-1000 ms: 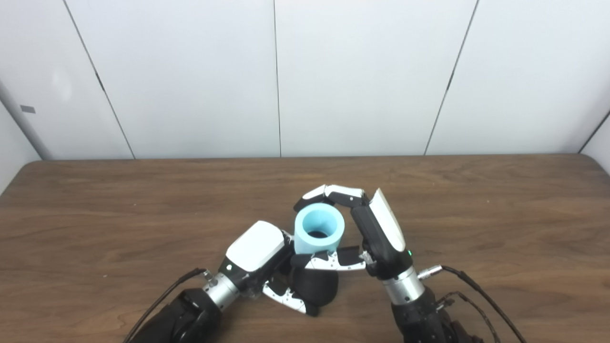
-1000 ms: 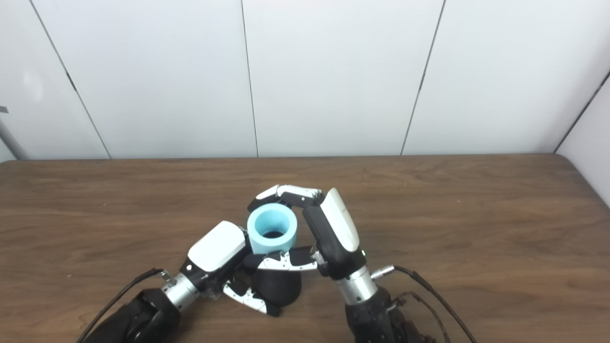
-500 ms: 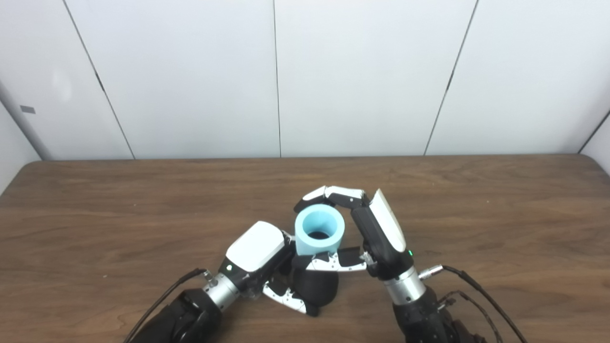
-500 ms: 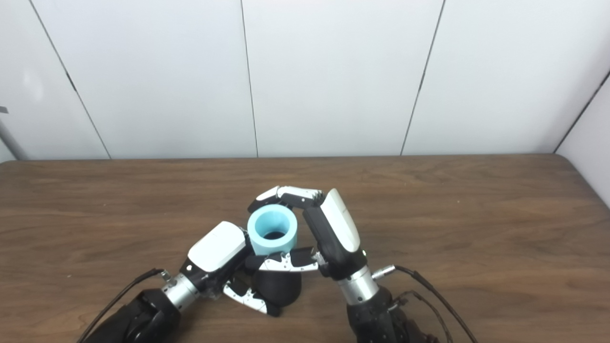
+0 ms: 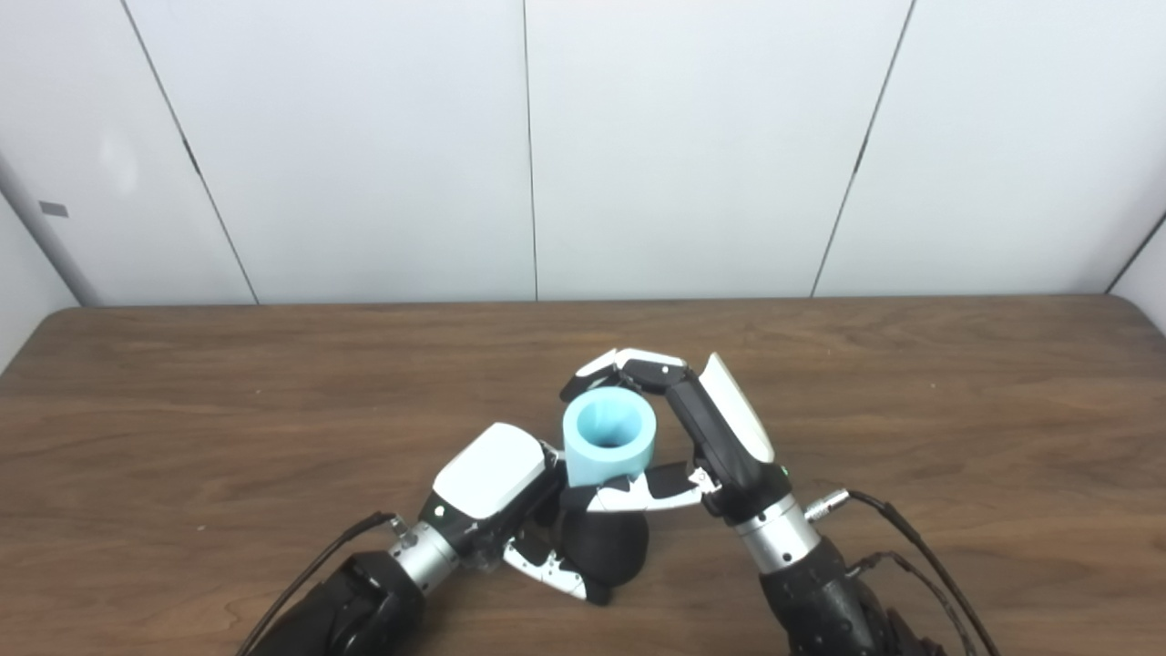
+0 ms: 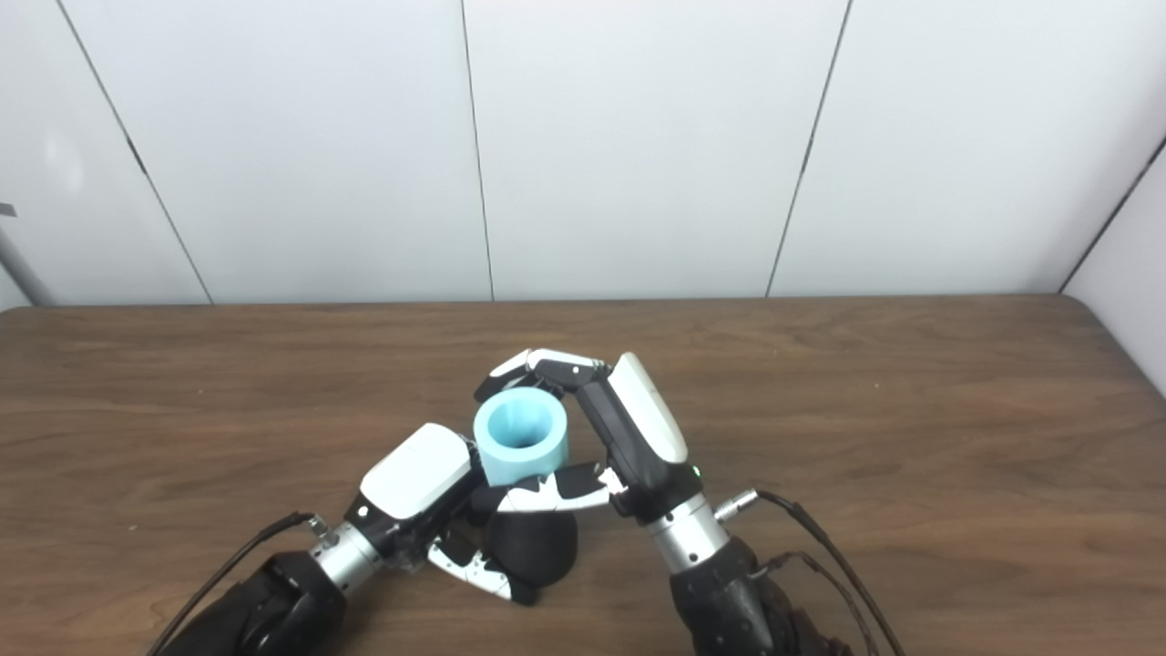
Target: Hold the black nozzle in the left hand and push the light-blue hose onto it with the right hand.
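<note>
Both hands engaged: black nozzle (image 5: 603,547) gripped by left hand (image 5: 496,497), upright light-blue hose (image 5: 608,446), bore upward, clasped by right hand (image 5: 706,437).

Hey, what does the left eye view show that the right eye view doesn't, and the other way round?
Only the left eye view shows the whole of a small grey tag on the wall at far left, and the table's rounded far-left corner. Only the right eye view shows more of the side wall at right and the table's far-right corner. Both show the left hand shut on the black nozzle, the right hand shut on the light-blue hose standing on the nozzle's top, and cables at the right wrist.
</note>
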{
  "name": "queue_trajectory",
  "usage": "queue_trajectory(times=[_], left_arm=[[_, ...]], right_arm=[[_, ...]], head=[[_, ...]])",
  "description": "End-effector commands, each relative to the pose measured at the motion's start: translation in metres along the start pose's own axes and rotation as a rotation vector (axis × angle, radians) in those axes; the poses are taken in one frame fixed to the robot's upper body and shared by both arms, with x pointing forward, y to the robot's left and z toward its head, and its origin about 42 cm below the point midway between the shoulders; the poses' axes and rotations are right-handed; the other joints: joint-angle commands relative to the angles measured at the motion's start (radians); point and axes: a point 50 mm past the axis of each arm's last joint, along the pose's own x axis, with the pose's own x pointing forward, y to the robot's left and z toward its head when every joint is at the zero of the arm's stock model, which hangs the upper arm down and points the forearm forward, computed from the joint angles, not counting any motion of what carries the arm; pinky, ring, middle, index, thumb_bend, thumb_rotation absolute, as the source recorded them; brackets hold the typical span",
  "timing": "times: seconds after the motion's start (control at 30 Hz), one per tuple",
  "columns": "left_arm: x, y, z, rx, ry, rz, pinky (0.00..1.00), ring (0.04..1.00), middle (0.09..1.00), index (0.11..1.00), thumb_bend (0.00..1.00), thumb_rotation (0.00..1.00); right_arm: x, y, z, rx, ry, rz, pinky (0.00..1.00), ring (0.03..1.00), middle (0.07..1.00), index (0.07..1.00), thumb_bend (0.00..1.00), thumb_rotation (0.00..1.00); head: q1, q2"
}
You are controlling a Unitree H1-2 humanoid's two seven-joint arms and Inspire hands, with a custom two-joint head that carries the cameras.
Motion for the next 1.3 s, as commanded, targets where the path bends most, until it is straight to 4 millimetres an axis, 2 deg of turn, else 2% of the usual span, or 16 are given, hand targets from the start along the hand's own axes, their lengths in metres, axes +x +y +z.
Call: queue_trajectory(times=[0.0, 0.33, 0.47, 0.7, 1.0, 1.27], left_arm=[[-0.005, -0.012, 0.005, -0.009, -0.009, -0.065, 0.24, 0.362, 0.481, 0.529, 0.5, 0.0], [-0.006, -0.012, 0.003, 0.001, -0.01, -0.067, 0.22, 0.364, 0.453, 0.528, 0.5, 0.0], [-0.005, -0.011, 0.004, 0.002, -0.007, -0.069, 0.21, 0.364, 0.447, 0.527, 0.5, 0.0], [-0.005, -0.011, 0.004, 0.006, -0.009, -0.067, 0.22, 0.363, 0.456, 0.53, 0.5, 0.0], [-0.005, -0.012, 0.004, 0.0, -0.015, -0.057, 0.19, 0.371, 0.47, 0.514, 0.5, 0.0], [-0.005, -0.012, 0.004, -0.004, -0.009, -0.071, 0.2, 0.371, 0.445, 0.521, 0.5, 0.0]], right_arm=[[0.0, -0.003, 0.001, 0.016, 0.024, 0.012, 0.28, 0.366, 0.485, 0.558, 0.51, 0.0], [-0.004, -0.004, -0.003, 0.071, 0.061, 0.0, 0.29, 0.375, 0.483, 0.552, 0.51, 0.0], [-0.006, -0.002, -0.006, 0.062, 0.005, -0.006, 0.29, 0.371, 0.484, 0.552, 0.51, 0.0], [-0.009, -0.001, -0.01, -0.02, -0.107, -0.007, 0.33, 0.408, 0.501, 0.514, 0.52, 0.0], [-0.01, 0.0, -0.01, -0.128, -0.176, -0.02, 0.26, 0.375, 0.493, 0.536, 0.51, 0.0], [-0.01, 0.001, -0.011, -0.112, -0.154, -0.019, 0.26, 0.375, 0.493, 0.536, 0.51, 0.0]], head=[[0.002, 0.003], [0.002, 0.006], [0.002, 0.006], [0.001, 0.006], [0.003, 0.009], [0.002, 0.009]])
